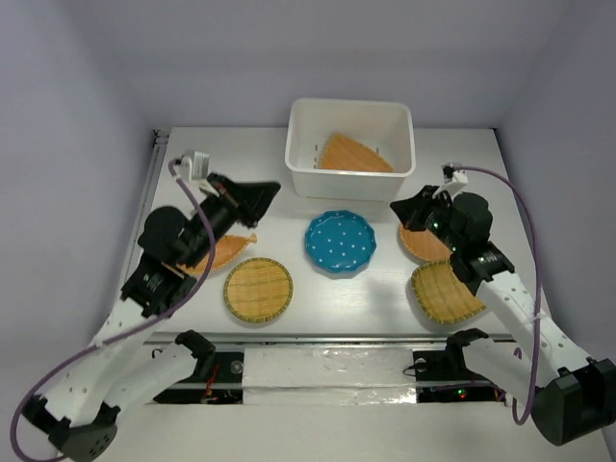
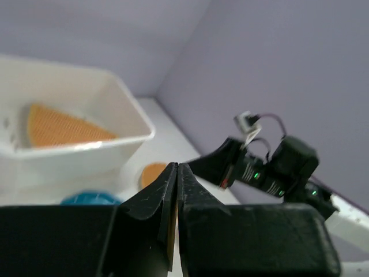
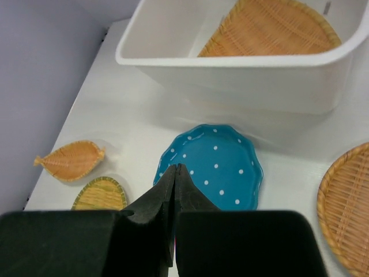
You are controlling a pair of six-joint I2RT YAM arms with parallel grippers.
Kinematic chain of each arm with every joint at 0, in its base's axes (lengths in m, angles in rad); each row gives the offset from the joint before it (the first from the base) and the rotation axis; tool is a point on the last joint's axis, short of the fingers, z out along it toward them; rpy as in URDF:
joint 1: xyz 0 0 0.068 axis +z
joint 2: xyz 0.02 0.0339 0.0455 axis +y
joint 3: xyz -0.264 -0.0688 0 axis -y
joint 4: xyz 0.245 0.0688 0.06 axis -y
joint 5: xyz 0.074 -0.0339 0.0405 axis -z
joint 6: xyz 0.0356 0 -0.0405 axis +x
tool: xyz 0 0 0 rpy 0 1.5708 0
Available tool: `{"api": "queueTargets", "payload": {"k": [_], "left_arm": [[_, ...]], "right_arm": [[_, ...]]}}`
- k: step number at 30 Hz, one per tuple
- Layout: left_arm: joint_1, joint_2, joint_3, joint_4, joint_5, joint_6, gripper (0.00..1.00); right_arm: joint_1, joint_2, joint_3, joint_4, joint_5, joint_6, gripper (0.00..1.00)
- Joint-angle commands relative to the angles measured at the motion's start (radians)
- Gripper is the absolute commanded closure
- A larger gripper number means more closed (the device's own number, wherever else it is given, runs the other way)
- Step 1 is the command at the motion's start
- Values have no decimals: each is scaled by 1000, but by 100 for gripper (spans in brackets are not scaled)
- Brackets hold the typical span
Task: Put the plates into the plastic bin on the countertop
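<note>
1. claws: left gripper [image 2: 176, 168] is clenched, jaws pressed flat together with nothing between them. it hangs over the left half of the worktop, pointing at the bin. right gripper [image 3: 176, 168] is likewise closed and empty, over the right half, with its tips over the left part of the teal plate in the wrist view.
2. bin: the white plastic bin [image 1: 346, 181] sits mid far edge. one fan-shaped woven plate [image 1: 354, 156] is already inside.
3. five plates are left on the countertop [image 1: 289, 217]:
   - teal dotted plate [image 1: 340, 242], centre
   - round yellow-green woven plate [image 1: 258, 290], near edge, left of centre
   - leaf-shaped orange plate [image 1: 229, 252], toward the left edge, partly under the left arm
   - round orange woven plate [image 1: 423, 248], right side, partly under the right wrist
   - yellowish woven plate [image 1: 446, 292], toward the near right corner
4. handling, teal: looks glazed, so probably stiff, slick, the heaviest of the lot and chippable. it lies flat, so the only grab is the scalloped rim, with one finger worked under the lip.
5. handling, woven: these look light and rigid, with a textured surface that should grip well. pinch the raised rim on the side nearest the arm.
6. risk: a rim pinch hangs a plate off-centre, so expect droop or swing. the bin is wider than any plate, so release low inside it.
</note>
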Motion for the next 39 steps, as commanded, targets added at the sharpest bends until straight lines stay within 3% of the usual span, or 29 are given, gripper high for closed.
{"api": "queueTargets", "payload": {"k": [1,2,3,5,6,7,16,23,37,39], "left_arm": [[-4,-142,-163,-102,-118,-16,100],[-4,-179,-222,-133,-141,-15,100],[-4,-240,-247,-197,-143,-10,100],[-4,-288,-304,-240,-183,-5,100],[-4,-306,-316,-276,-183,-2,100],[-4,-337,-326,-290,-182,4,100],[-4,-458,-399,-319,-175,59,95],[-4,-503,-454,-284,-47,27,91],[-4,-532,-467,-284,-62,13,84],[-4,-530,-465,-284,-68,13,83]], "right_arm": [[24,4,-64,37,82,59,100],[24,6,-77,40,91,81,96],[24,9,-91,48,102,91,76],[24,26,-115,40,158,108,57],[24,35,-118,31,174,111,42],[24,43,-121,29,185,117,39],[130,240,-154,95,261,261,42],[152,308,-172,85,372,329,44],[161,510,-121,128,340,353,51],[161,524,-117,134,338,355,55]]}}
